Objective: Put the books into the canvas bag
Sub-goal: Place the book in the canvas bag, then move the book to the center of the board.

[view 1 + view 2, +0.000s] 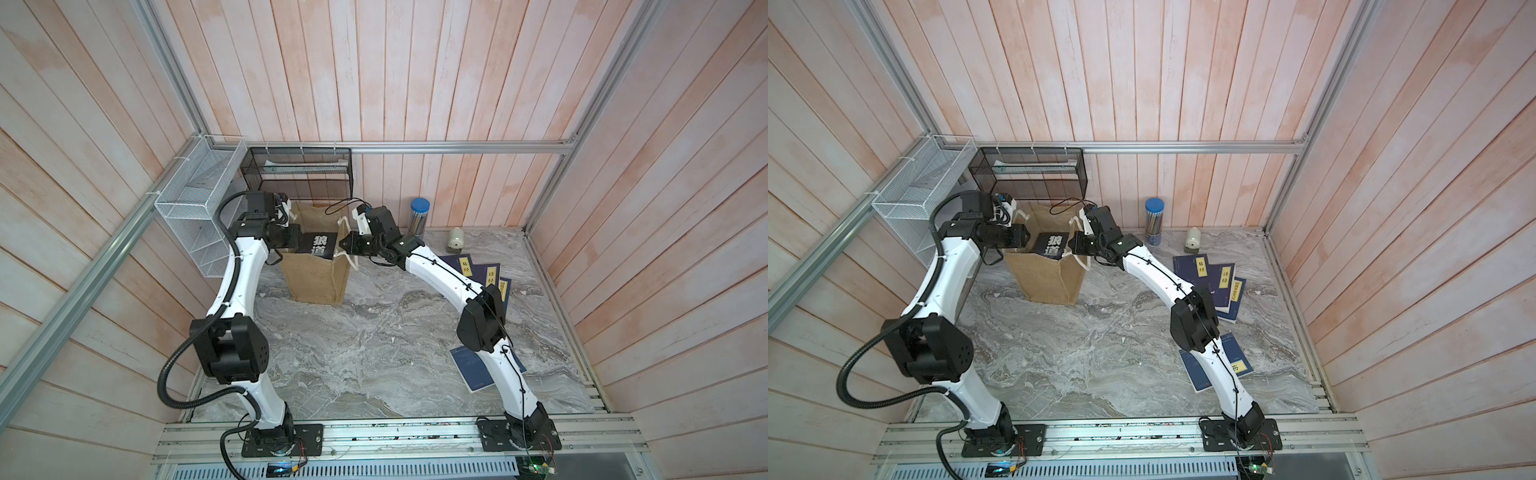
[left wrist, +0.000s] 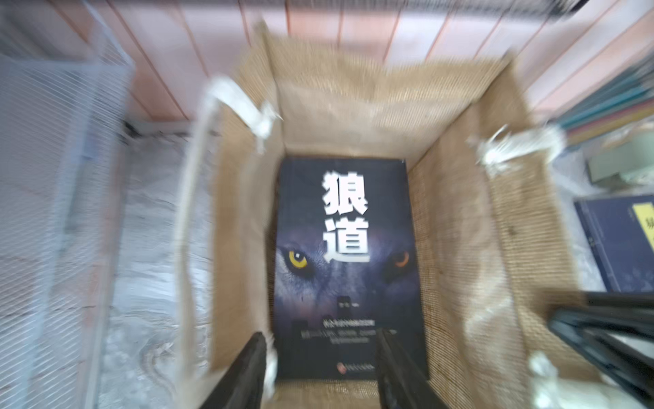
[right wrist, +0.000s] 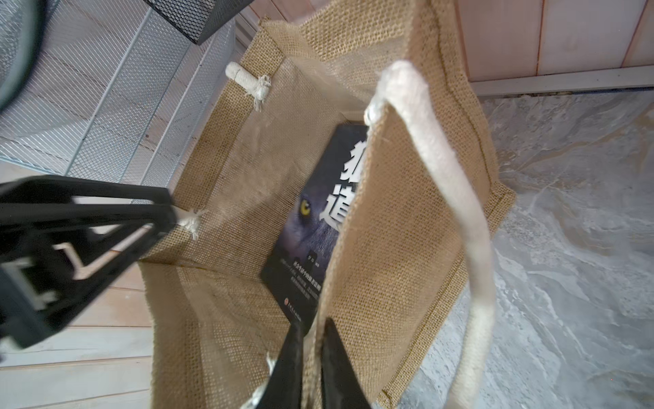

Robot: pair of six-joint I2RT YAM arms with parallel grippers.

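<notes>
Canvas bag [image 1: 316,282] stands upright at the back left of the tabletop [image 1: 374,353], its mouth open upward. Inside it is a black book [image 2: 346,265] with a wolf's face and large white title characters, cover up. In both top views the book's long axis runs front to back, with the head of the title toward the back wall. It lies flat on the base.

The left hand [image 2: 320,333] hangs over the bag's mouth with its fingers spread apart and the book's lower edge showing between them. That wrist view is blurred and no contact shows. The right hand [image 3: 313,324] has its fingers close together on either side of the bag's side wall, burlap pinched between them, beside a white rope handle [image 3: 442,177].

Three navy books [image 1: 1221,278] with yellow labels lie fanned on the tabletop at the right. A fourth navy book [image 1: 1235,353] lies nearer the front, partly under the right arm.
</notes>
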